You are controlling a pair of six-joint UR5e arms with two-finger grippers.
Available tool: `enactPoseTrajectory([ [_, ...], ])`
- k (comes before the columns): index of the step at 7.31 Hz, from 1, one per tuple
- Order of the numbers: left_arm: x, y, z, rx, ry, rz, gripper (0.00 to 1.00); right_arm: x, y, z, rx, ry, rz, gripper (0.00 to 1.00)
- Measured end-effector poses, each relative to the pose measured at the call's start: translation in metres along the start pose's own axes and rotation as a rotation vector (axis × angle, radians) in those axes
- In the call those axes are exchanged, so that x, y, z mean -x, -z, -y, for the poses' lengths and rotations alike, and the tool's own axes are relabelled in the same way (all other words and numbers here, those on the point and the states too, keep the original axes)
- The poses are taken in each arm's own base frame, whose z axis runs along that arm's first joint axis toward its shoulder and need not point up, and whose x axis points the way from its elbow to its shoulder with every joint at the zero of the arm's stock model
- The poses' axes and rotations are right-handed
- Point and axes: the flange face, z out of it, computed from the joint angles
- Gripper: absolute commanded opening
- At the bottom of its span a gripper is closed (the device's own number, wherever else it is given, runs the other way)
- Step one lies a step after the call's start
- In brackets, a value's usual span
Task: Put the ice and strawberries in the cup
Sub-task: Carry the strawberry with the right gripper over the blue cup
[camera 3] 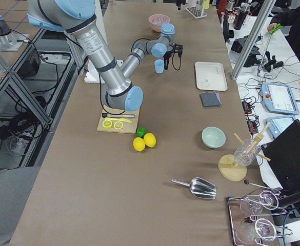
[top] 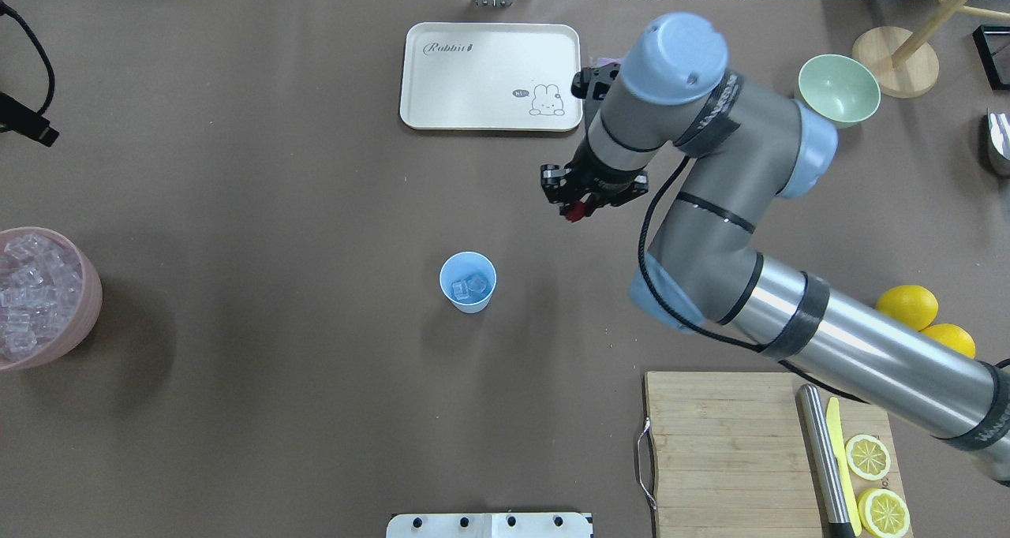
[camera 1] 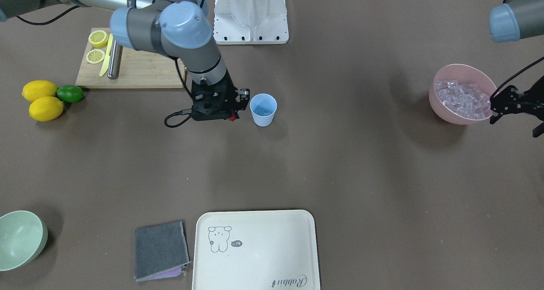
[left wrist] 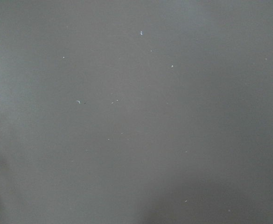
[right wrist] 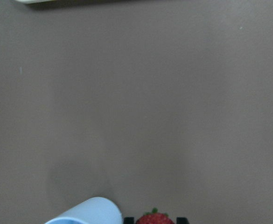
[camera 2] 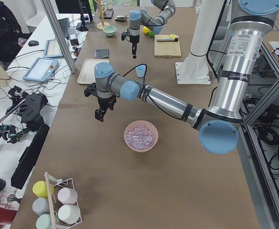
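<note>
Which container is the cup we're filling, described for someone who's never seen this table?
Start at the middle of the brown table, on the robot's side of the cream tray. The cup stands there alone, upright, with clear ice cubes already inside. Unlike the pink bowl and the pale-green bowl out toward the table's ends, it is a small, light-blue, tapered tumbler.

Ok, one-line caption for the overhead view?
Right gripper holds a strawberry near the cup, which already contains ice.
</note>
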Motion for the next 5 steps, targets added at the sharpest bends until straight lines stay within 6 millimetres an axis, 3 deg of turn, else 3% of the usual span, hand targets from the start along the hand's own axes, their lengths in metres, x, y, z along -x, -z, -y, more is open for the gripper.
enactPoseTrajectory([
  [2,0.011,-0.003,-0.004,0.009,0.006,0.001,0.98,0.055,-0.016,-0.055,-0.002,0.016,0.007,0.0],
  [3,0.014,-0.003,-0.006,0.011,0.01,0.002,0.98,0.066,-0.022,-0.069,0.004,0.025,0.003,0.0],
  [5,0.018,-0.003,-0.012,0.013,0.019,0.003,0.98,0.072,-0.024,-0.071,0.002,0.032,-0.006,0.0],
])
